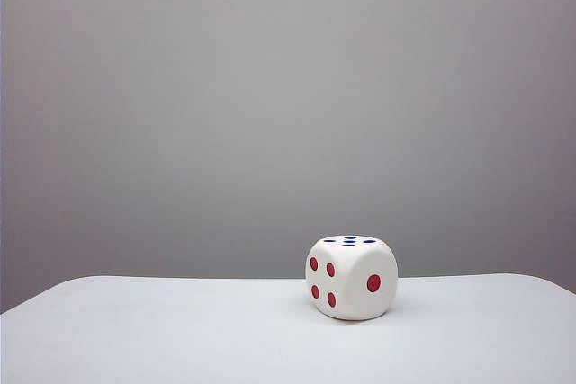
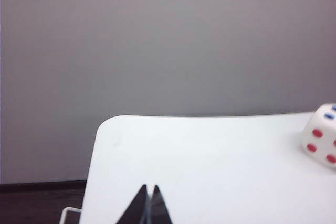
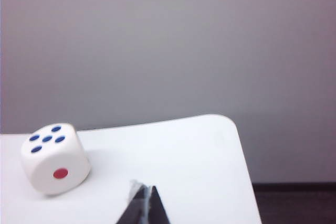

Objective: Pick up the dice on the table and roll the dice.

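Observation:
The dice [image 1: 352, 277] rests on the white table [image 1: 180, 339], right of the middle, five blue pips up, the red four and red one facing the exterior camera. No arm shows in that view. In the left wrist view my left gripper [image 2: 149, 188] is shut and empty over the table's near part, with the dice [image 2: 321, 136] far off at the frame's edge. My right gripper [image 3: 146, 188] is also shut and empty, well above the table [image 3: 199, 150], and the dice [image 3: 54, 158] sits apart from it, free.
A plain grey wall stands behind the table. The table's rounded corner [image 2: 107, 124] and dark floor [image 2: 37, 203] show in the left wrist view, with a thin white frame piece [image 2: 68, 213] beside the edge. Another rounded corner [image 3: 228, 121] shows in the right wrist view.

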Robot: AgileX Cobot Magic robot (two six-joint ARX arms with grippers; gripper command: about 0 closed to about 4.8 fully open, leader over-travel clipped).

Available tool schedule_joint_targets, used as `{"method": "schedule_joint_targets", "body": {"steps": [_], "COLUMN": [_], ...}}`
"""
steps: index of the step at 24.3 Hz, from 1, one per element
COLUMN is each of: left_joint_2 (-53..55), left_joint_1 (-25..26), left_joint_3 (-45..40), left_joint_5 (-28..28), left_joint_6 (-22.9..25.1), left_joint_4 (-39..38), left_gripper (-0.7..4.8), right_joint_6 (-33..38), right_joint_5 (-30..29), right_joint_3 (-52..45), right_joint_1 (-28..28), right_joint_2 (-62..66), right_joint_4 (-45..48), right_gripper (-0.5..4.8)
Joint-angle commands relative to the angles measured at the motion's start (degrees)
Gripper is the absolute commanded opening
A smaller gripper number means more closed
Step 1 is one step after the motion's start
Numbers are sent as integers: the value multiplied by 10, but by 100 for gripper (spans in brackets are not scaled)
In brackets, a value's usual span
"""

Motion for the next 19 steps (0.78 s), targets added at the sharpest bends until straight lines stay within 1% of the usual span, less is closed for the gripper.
{"method": "schedule_joint_targets", "body": {"steps": [1,3,5,9,15,16,18,19], "left_joint_2": [0,0,0,0,0,0,0,0], "left_joint_1": [1,1,1,1,1,1,0,0], "left_joint_3": [-12,-25,-26,-26,-26,-26,-26,-26], "left_joint_5": [-2,-2,-12,-12,-12,-12,-5,-2], "left_joint_6": [17,17,17,8,9,6,-30,-37], "left_joint_4": [4,3,-23,-22,-23,-23,-23,-23], "left_gripper": [-5,-5,-5,-5,-3,-3,-4,-3], "right_joint_6": [-1,-1,-1,-1,-1,-1,-1,-1], "right_joint_5": [-1,0,7,11,11,11,10,11], "right_joint_3": [-4,-4,-4,-4,-4,-4,-4,-4], "right_joint_1": [1,1,1,1,1,1,1,1], "right_joint_2": [0,0,0,0,0,0,0,0], "right_joint_4": [-32,-57,-74,-70,-75,-75,-75,-75], "right_gripper": [23,23,23,24,22,22,22,22]}}
